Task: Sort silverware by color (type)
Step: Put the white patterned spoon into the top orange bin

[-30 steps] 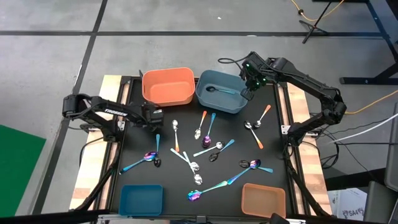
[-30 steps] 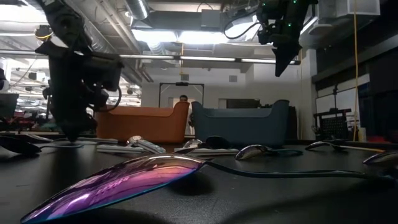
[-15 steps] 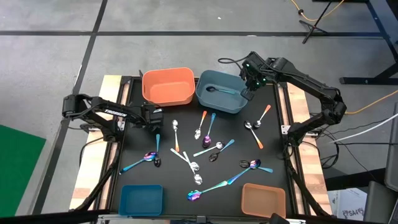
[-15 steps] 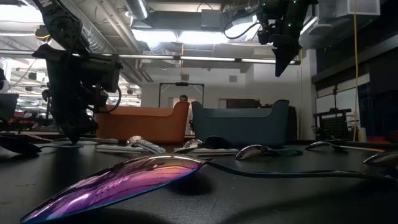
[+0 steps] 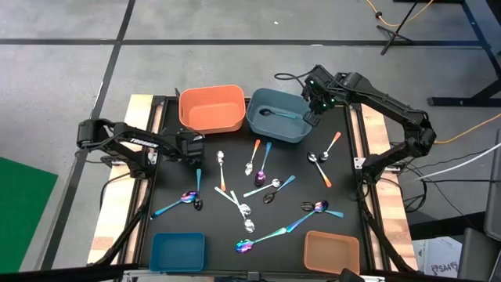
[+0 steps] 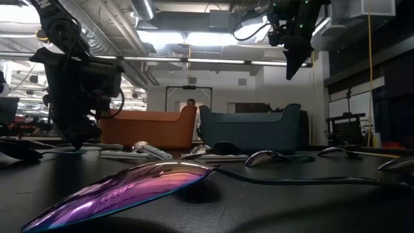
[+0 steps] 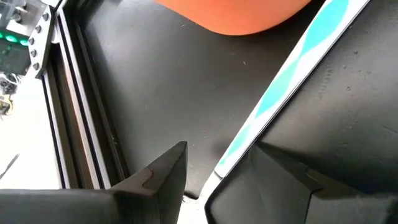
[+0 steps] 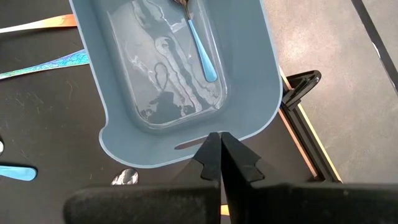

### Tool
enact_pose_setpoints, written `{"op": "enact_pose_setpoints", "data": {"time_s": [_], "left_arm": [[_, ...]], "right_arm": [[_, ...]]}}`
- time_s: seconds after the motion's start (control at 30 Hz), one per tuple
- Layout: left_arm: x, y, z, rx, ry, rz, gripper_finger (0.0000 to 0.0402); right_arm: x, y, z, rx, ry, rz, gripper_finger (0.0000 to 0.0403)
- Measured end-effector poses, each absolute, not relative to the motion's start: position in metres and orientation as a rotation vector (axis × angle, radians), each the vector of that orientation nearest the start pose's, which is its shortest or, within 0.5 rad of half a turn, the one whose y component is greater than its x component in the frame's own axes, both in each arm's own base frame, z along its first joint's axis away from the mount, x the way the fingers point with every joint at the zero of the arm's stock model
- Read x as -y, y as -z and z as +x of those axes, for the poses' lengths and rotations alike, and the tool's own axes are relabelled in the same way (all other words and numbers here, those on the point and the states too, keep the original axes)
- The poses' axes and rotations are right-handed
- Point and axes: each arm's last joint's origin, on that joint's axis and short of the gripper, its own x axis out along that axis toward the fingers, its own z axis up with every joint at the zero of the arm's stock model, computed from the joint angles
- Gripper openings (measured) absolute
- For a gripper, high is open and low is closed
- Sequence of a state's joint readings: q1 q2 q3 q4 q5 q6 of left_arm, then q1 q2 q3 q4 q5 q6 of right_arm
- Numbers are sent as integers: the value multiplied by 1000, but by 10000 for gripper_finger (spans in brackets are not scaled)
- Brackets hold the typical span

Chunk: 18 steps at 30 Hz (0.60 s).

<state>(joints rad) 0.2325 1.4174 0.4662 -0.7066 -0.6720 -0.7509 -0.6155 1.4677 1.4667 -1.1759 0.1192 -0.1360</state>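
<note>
Across the lower middle of the high view, most of the spoons (image 5: 258,196) lie unsorted. At left, the left gripper (image 5: 192,149) stands open around a teal handle (image 7: 292,81). Upper right, the right gripper (image 5: 313,117), fingers together and empty, hangs over the blue bin (image 5: 275,116) holding one teal-handled spoon (image 8: 198,38).

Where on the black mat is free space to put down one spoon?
Bare mat lies between the small blue bin and the small orange bin along the near edge, and right of the orange-handled spoons. The middle, below the large blue bin, is crowded with spoons.
</note>
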Motion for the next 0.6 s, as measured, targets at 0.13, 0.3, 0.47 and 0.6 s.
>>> {"op": "enact_pose_setpoints", "data": {"time_s": [0.13,0.3,0.47,0.6], "left_arm": [[-55,-109,155,-1278,-1233,-176,172],[-55,-109,156,-1276,-1228,-186,137],[-55,-108,156,-1275,-1222,-196,97],[-55,-108,157,-1270,-1218,-195,71]], "right_arm": [[162,-337,222,-1202,565,180,0],[162,-337,222,-1202,565,180,0],[162,-337,222,-1202,564,180,0],[162,-337,222,-1202,564,180,0]]}}
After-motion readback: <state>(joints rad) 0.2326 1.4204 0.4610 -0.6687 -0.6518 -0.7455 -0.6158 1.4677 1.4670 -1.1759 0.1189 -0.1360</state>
